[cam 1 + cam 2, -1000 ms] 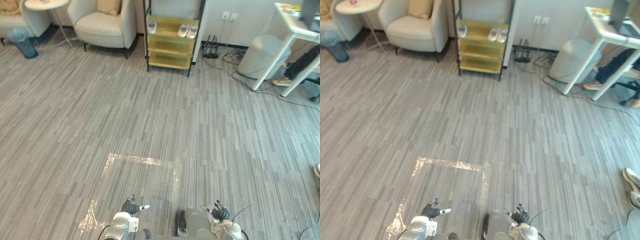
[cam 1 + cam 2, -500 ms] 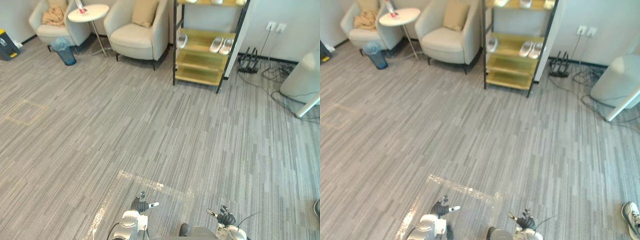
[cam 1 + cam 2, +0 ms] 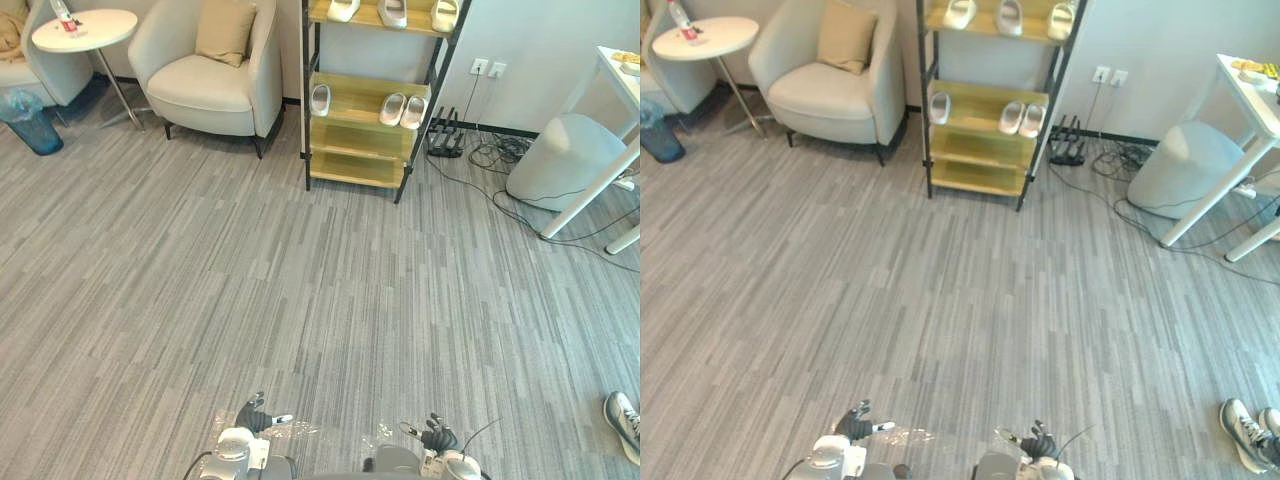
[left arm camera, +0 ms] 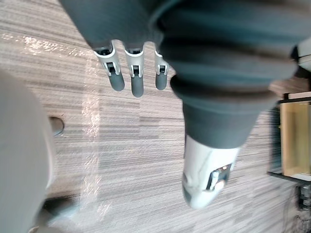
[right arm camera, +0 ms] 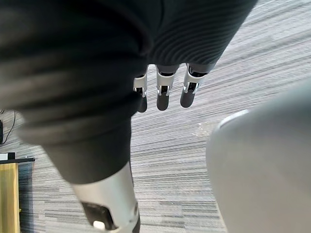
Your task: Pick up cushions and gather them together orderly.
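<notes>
Left eye view puts both our hands low at the near edge, over bare grey carpet (image 3: 330, 300). Our left hand (image 3: 256, 414) has its fingers (image 4: 136, 82) straight and relaxed, holding nothing; our right hand (image 3: 436, 436) is likewise loose, its fingers (image 5: 163, 94) extended with only carpet past them.

The one cushion (image 3: 225, 31) we can make out is a tan one propped against the back of the pale armchair (image 3: 205, 85), well ahead of our fingertips and off to the left of them. A second chair (image 3: 25, 50) at the far left edge holds something tan, but we cannot tell what it is.

We judge this as travel between places: nothing is in hand, and the cushion lies far beyond reach. Whether it awaits collection or sits where it belongs, the scene fits both.

As for holders, the wooden shelf rack (image 3: 370, 100) straight ahead of our fingers carries pale slippers (image 3: 403, 110) on two tiers. A blue bin (image 3: 30, 120) stands by the round side table (image 3: 70, 30), which bears a bottle (image 3: 63, 15).
</notes>
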{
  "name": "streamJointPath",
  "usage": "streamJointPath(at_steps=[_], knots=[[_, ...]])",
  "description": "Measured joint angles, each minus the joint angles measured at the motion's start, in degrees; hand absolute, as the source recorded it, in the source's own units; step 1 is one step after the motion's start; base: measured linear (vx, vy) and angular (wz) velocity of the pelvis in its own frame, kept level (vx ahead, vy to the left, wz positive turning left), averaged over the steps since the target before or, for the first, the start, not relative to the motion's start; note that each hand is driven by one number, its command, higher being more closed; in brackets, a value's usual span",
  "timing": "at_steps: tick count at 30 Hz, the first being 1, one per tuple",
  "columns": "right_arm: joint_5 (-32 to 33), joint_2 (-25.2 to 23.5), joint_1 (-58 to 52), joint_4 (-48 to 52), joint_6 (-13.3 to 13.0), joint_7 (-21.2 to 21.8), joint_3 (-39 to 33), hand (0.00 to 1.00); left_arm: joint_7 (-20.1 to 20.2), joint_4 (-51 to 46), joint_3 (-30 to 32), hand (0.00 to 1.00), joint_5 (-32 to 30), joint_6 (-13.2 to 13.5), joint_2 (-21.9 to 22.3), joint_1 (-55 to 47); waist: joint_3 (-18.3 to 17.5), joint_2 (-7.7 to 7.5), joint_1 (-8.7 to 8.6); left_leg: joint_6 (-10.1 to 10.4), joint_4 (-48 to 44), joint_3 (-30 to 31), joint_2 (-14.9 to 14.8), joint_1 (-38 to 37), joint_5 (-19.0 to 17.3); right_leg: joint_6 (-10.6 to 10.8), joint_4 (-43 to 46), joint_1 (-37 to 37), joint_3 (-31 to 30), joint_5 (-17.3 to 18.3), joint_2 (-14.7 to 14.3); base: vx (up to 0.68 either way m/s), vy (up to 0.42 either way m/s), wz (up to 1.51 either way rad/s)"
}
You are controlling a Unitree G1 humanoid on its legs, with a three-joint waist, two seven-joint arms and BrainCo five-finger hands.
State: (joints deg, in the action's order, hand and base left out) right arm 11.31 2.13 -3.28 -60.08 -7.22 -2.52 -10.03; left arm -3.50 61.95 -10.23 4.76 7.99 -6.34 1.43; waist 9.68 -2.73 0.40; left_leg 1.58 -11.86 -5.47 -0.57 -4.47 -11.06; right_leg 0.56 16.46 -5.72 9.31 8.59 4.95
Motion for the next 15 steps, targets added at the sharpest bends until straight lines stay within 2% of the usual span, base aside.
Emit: streamJointPath(at_steps=[1, 2, 3, 4, 5, 6, 7, 8, 10, 12, 15], knots=[[-0.10, 0.23, -0.01, -0.03, -0.03, -0.04, -0.25, 0.00, 0.02, 0.30, 0.13, 0.00, -0.01, -0.01, 0.27, -0.05, -0.06, 0.62, -0.08, 0.05, 0.09, 0.17, -0.23, -0.18, -0.03, -0.24, -0.06, 0.37, 0.09, -0.45, -0.13, 0.27, -0.058, -0.07], [-0.05, 0.77, -0.48, -0.01, -0.06, -0.18, -0.63, 0.00, 0.12, 0.67, 0.31, 0.00, -0.05, 0.04, 1.39, -0.12, -0.69, 2.14, -0.34, 0.04, 0.16, 0.18, -0.94, -0.60, -0.01, -0.60, -1.83, 1.81, -0.14, -1.27, -1.03, 0.25, -0.021, -0.20], [-0.07, 1.36, -0.86, -0.10, -0.06, -0.18, -0.81, 0.00, 0.25, 0.63, 0.43, 0.00, -0.09, 0.13, 2.16, -0.33, -1.24, 3.02, -0.20, 0.04, 0.18, -0.09, -1.09, -1.09, -0.01, -0.65, -4.15, 3.14, -0.53, -1.35, -1.28, 0.29, -0.015, -0.30], [-0.06, 1.49, -0.79, -0.18, -0.05, -0.20, -1.09, 0.00, 0.27, 0.90, 1.32, 0.00, -0.08, 0.14, 3.10, -0.39, -1.17, 3.52, -0.12, 0.03, -0.99, 0.00, -0.87, -1.56, 0.00, -1.05, -6.19, 5.17, -0.85, -1.64, -1.20, 0.28, -0.015, -0.27], [-0.05, 1.42, -0.82, -0.70, -0.04, -0.26, -1.60, 0.00, 0.37, 1.10, 1.70, 0.00, -0.08, 0.21, 3.44, -0.39, -1.19, 3.21, -0.17, 0.60, -0.50, 0.64, -0.63, -1.70, -1.32, -1.14, -7.16, 6.69, -1.09, -1.69, -0.81, 0.19, -0.028, -0.12], [-0.06, 1.40, -0.81, -1.30, -0.04, -0.28, -2.54, 0.00, 0.40, 1.10, 1.74, 0.00, -0.09, 0.25, 3.60, -0.37, -1.50, 3.47, -0.40, 0.91, 2.45, 1.67, -0.25, -2.25, -1.38, -1.22, -7.98, 7.93, -0.89, -1.79, -0.81, 0.17, -0.019, -0.01], [-0.08, 1.59, -0.82, -1.85, -0.03, -0.32, -3.39, 0.00, 0.40, 1.08, 1.76, 0.00, -0.09, 0.35, 3.83, -0.44, -1.72, 3.97, -0.48, 0.86, 6.86, 2.72, -0.28, -2.69, 1.41, -1.20, -9.01, 9.28, -0.56, -1.78, -1.33, 0.15, -0.007, 0.00], [-0.12, 1.95, -0.85, -2.20, -0.01, -0.34, -3.45, 0.00, 0.40, 1.39, 1.91, 0.00, -0.09, 0.37, 3.81, -0.48, -2.04, 4.31, -0.30, 1.25, 8.00, 3.08, -0.79, -2.83, 2.74, -0.96, -9.90, 10.11, -0.61, -1.68, -2.15, 0.18, 0.015, -0.07], [-0.11, 1.79, -1.19, -2.15, 0.05, -0.37, -3.39, 0.00, 0.39, 2.03, 2.09, 0.00, -0.10, 0.30, 3.41, -0.55, -2.54, 3.87, -0.37, 1.25, 7.97, 3.16, -0.69, -3.42, 2.75, -0.10, -11.53, 11.22, -0.81, -2.20, -2.07, 0.13, 0.030, -0.01], [-0.12, 1.15, -1.22, -2.31, 0.06, -0.42, -3.79, 0.00, 0.39, 2.13, 2.09, 0.00, -0.10, 0.32, 2.67, -0.39, -2.54, 2.32, -0.31, 1.23, 7.93, 3.42, 0.07, -3.27, 2.74, 0.45, -13.07, 11.83, -0.73, -2.54, -1.47, 0.07, 0.049, 0.06], [-0.10, 0.54, -1.23, -2.41, 0.08, -0.60, -4.62, 0.00, 0.39, 2.31, 2.10, 0.00, -0.12, 0.32, 2.64, -0.35, -2.43, 1.95, -0.35, 1.22, 7.48, 3.52, 1.00, -3.35, 2.74, 1.42, -14.54, 12.88, -0.74, -3.22, -0.82, 0.04, 0.043, 0.01]])
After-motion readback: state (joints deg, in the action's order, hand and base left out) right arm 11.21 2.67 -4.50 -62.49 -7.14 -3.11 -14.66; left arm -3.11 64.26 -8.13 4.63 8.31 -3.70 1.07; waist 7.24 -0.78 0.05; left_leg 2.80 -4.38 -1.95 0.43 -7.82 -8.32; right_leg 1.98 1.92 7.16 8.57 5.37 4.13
